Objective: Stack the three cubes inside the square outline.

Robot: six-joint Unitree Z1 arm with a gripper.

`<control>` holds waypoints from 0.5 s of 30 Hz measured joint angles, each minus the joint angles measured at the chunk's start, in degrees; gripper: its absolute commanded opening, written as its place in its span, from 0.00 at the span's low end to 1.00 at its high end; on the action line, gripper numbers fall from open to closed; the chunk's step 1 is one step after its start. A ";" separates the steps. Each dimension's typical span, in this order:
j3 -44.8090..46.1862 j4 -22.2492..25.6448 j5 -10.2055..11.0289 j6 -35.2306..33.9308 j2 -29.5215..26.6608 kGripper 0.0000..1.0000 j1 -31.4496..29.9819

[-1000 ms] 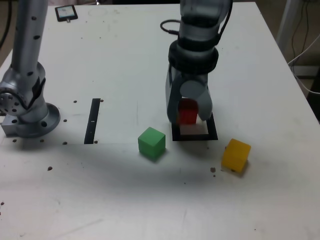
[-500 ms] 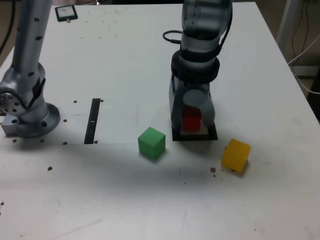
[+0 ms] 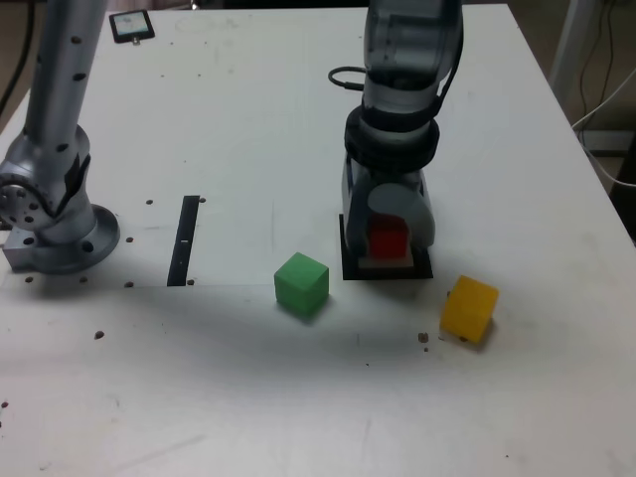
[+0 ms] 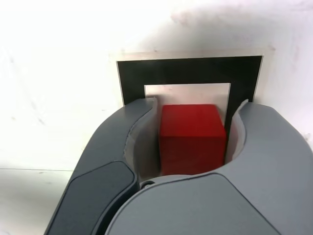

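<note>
The red cube (image 3: 388, 238) (image 4: 192, 139) sits on the white centre of the square outline (image 3: 388, 274) (image 4: 190, 71). My gripper (image 3: 389, 254) (image 4: 195, 105) stands straight down over it, with one jaw on each side of the cube. The jaws are slightly parted, and the wrist view shows a gap beside the cube. The green cube (image 3: 301, 284) lies on the table to the exterior view's left of the outline. The yellow cube (image 3: 468, 309) lies tilted to the outline's right and nearer the front.
A thin black strip (image 3: 185, 239) lies further to the exterior view's left, near the arm's base (image 3: 55, 214). A small dark device (image 3: 131, 25) rests at the far left corner. The table's left edge (image 3: 586, 179) runs close by.
The gripper has come down with the red cube until it rests inside the outline. The jaws have spread a little away from the cube.
</note>
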 measured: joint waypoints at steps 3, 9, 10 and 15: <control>0.22 0.68 0.77 -0.60 -1.37 1.00 -0.01; 0.87 0.81 2.16 -1.84 -5.67 1.00 -1.49; 0.87 0.83 2.24 -1.95 -6.35 1.00 -1.88; -1.63 1.42 2.41 -2.06 -8.03 1.00 -5.27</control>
